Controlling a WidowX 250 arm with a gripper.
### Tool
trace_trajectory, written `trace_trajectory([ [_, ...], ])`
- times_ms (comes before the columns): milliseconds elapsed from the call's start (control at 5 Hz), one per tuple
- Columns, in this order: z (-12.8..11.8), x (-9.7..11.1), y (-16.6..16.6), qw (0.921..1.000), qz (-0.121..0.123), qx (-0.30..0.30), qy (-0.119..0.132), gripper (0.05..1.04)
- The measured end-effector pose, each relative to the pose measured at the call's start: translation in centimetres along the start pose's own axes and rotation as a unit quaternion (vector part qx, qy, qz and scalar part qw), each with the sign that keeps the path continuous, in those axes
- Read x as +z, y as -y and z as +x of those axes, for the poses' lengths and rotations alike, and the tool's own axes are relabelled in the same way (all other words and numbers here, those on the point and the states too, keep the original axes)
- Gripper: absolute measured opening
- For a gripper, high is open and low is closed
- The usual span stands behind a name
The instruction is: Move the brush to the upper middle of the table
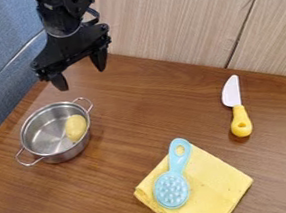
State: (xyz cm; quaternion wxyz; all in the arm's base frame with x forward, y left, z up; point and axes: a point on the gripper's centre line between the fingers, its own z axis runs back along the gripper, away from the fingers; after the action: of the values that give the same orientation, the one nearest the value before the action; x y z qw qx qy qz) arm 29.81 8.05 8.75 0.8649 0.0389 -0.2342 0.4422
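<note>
While the gripper (81, 75) hung wide open and empty near the metal pot (71, 152), the light-blue brush (171, 189) lay on the folded yellow cloth (219, 183); a grasp set too low risked pinching the cloth as well and dragging it off with the handle (175, 163).

A pale blue brush (173, 181), a dark-specked yellow cloth (216, 183), a white-and-yellow knife (238, 109), a silver pot (74, 150) and a black gripper (80, 76) contrast with a wood-grained brown table (146, 108).
</note>
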Motion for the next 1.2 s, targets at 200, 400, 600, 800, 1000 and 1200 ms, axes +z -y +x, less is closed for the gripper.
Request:
trace_trajectory([
  [200, -0.7, -0.7, -0.3, 0.9998, 0.011, -0.003, -0.015, 1.001],
  [400, -2.6, -0.6, 0.4, 0.9979, 0.012, -0.047, -0.042, 1.001],
  [600, -5.5, -0.4, 0.5, 0.9897, 0.011, -0.123, -0.072, 1.001],
  [800, -8.8, 0.9, 0.7, 0.9732, -0.007, -0.207, -0.100, 1.001],
  [1000, -13.4, 1.1, 1.1, 0.9386, -0.011, -0.314, -0.143, 1.001],
  [1200, -15.6, 1.0, 0.9, 0.9177, 0.001, -0.361, -0.167, 1.001],
])
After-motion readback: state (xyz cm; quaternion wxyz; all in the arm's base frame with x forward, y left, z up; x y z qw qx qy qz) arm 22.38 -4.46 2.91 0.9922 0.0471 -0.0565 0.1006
